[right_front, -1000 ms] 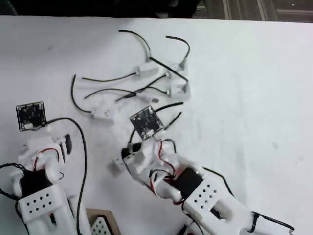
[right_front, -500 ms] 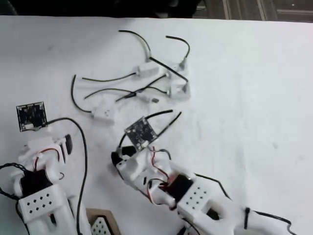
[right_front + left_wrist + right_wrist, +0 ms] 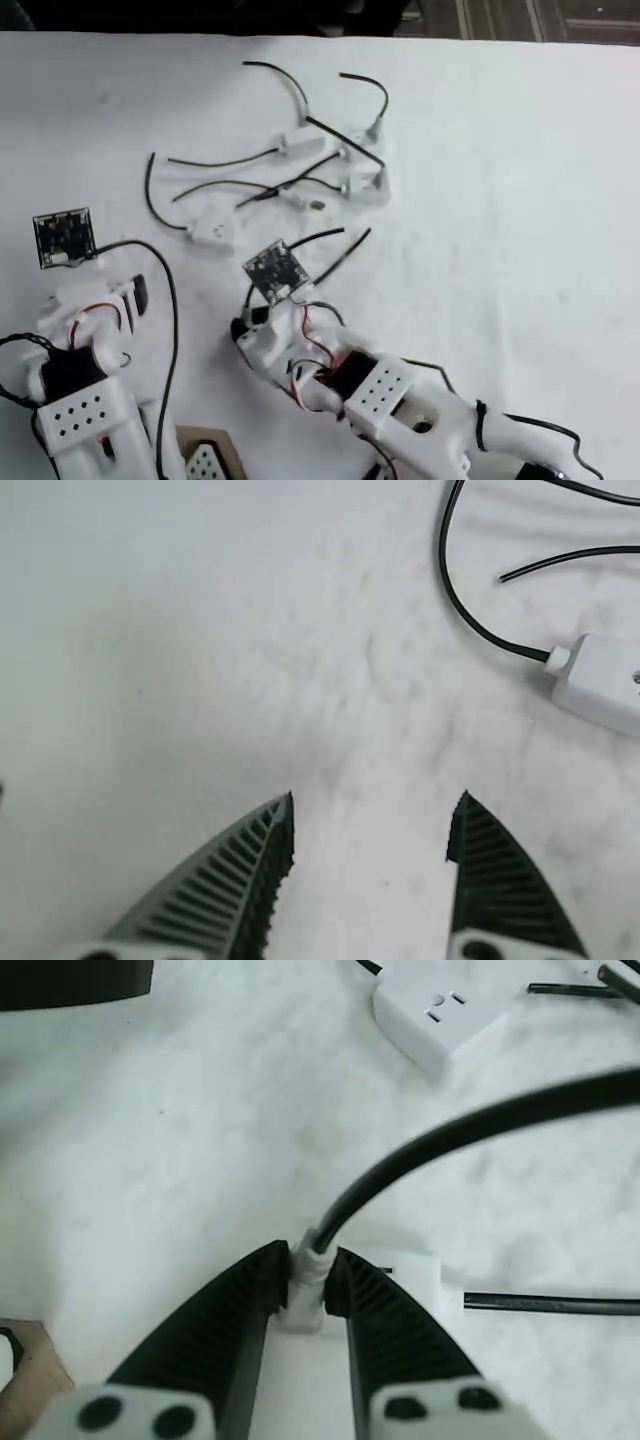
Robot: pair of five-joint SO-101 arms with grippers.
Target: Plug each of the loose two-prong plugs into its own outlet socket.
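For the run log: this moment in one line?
right gripper: shut on plug | left gripper: open, empty | socket: vacant

Your white plug (image 3: 305, 1290), on a black cord, sits pinched in the right gripper (image 3: 308, 1260). 1 white 2-slot socket (image 3: 440, 1010) lies face-up nearby.

Two arms (image 3: 80, 400) (image 3: 400, 405), one held plug (image 3: 305, 1280), at least four loose pieces (image 3: 213, 233) (image 3: 298, 143) (image 3: 366, 184) (image 3: 375, 128).

Nothing readable on my feeds, honestly. The closest thing is a small white patch (image 3: 410, 1272) lying on the table (image 3: 150, 1160) right against the plug (image 3: 303, 1295). It has a tiny dark mark at its edge, way too blurred for me to read. The outlet socket (image 3: 440, 1010) face just shows slots.
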